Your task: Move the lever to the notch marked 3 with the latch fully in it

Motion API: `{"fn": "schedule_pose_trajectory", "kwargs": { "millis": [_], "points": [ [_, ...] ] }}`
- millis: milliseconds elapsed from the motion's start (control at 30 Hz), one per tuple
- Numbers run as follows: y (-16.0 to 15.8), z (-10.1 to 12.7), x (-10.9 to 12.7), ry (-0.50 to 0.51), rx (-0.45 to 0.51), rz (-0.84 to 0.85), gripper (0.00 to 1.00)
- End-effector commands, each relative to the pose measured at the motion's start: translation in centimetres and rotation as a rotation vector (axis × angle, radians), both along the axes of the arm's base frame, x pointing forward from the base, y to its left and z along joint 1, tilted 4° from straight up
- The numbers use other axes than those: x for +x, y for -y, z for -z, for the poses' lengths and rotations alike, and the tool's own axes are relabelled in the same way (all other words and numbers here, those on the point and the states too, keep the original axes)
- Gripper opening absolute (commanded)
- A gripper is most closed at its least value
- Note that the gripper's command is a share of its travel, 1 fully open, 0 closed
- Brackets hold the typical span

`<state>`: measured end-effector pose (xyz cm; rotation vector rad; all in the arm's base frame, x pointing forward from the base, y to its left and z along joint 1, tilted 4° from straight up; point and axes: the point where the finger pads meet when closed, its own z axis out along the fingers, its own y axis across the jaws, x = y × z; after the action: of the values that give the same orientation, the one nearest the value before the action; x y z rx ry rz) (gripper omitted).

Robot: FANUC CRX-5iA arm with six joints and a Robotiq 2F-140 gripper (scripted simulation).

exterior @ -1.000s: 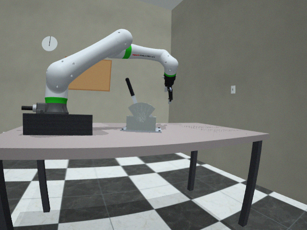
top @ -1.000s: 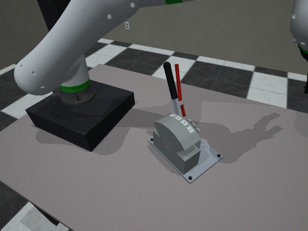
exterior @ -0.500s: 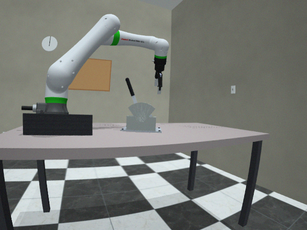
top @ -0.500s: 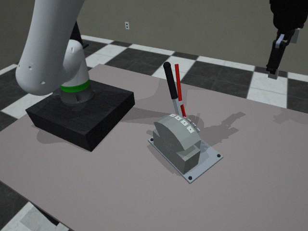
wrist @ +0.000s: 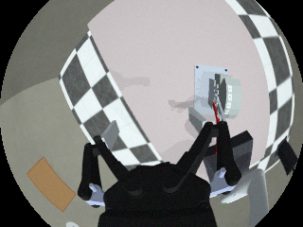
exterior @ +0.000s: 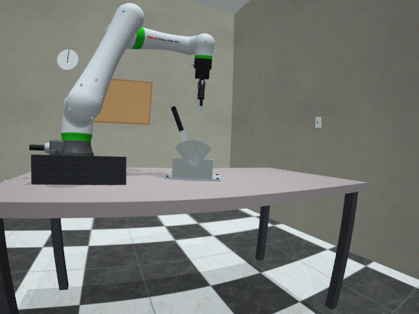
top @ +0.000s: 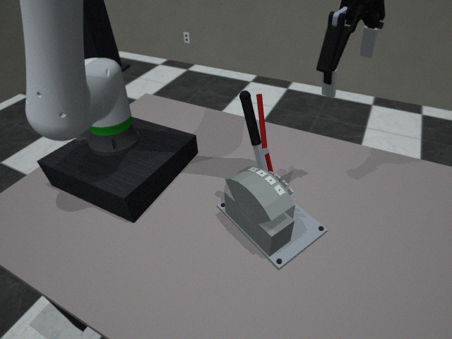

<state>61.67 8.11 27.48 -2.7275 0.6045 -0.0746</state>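
The lever unit (top: pixel 255 207) (exterior: pixel 192 158) (wrist: pixel 226 96) is a grey quadrant housing on a bolted baseplate (top: pixel 310 233) on the table. Its black handle (top: pixel 250 116) (exterior: pixel 177 118) leans back toward the robot base. The red bar (top: pixel 261 120) stands a little apart from the handle, on its right. Several small number plates (top: pixel 270 179) run along the top of the arc; their digits are too small to read. My gripper (top: pixel 348 67) (exterior: pixel 200 106) (wrist: pixel 152 120) is open and empty. It hangs high in the air, to the right of the handle and above it.
The arm's black pedestal (top: pixel 120 171) (exterior: pixel 77 169) stands at the left of the grey table (top: pixel 109 273) (exterior: pixel 270 189). The table's far edge runs well behind the lever. A checkered floor lies beyond it.
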Motion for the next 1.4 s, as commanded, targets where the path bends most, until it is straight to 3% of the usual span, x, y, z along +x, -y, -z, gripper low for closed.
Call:
{"fn": "schedule_pose_trajectory", "kwargs": {
  "millis": [0, 167, 233, 267, 433, 633, 667, 1367],
  "points": [
    [3.3, -1.4, -6.1, -0.044, -0.077, 0.030, 1.00],
    [6.6, -2.6, -11.3, -0.090, -0.154, 0.067, 1.00],
    [6.6, -2.6, -11.3, -0.090, -0.154, 0.067, 1.00],
    [8.4, -3.2, -14.3, -0.106, -0.184, 0.083, 1.00],
    [11.1, -4.2, -18.6, -0.138, -0.244, 0.118, 1.00],
    [11.1, -4.2, -18.6, -0.138, -0.245, 0.118, 1.00],
    [11.1, -4.2, -18.6, -0.138, -0.245, 0.118, 0.00],
    [11.1, -4.2, -18.6, -0.138, -0.245, 0.118, 0.00]
  ]
}}
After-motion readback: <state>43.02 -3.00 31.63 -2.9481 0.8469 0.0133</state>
